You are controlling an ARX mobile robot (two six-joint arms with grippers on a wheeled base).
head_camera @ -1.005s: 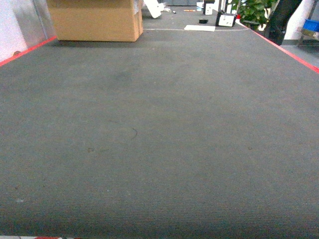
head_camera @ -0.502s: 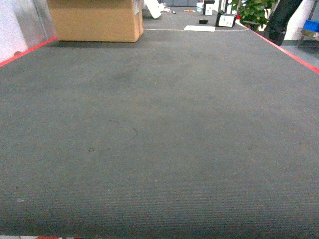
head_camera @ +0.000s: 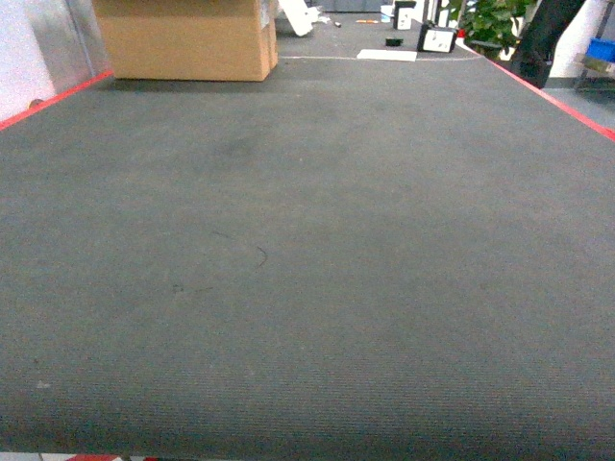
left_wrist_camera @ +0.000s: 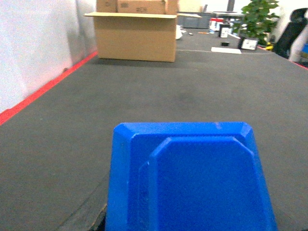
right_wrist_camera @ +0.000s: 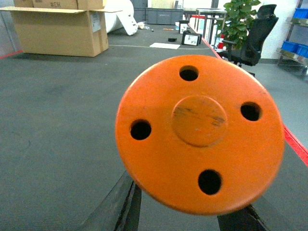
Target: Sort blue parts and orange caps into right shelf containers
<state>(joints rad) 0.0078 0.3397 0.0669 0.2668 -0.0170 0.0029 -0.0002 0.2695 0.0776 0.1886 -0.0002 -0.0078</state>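
Floor: I see dark grey carpet (head_camera: 317,240) filling most of the head view, with a few faint marks.
Border: red tape line (head_camera: 53,99) runs along the left edge, another along the right.
Left wall: white wall (left_wrist_camera: 38,43) meets the carpet at the tape.
Far left: large open cardboard box (head_camera: 183,38) stands on the carpet.
Far right: potted green plant (right_wrist_camera: 238,19) beside a black office chair (right_wrist_camera: 252,41).
Far back: white sheet (head_camera: 386,55) lies flat on the floor.
Light: even, indoor.
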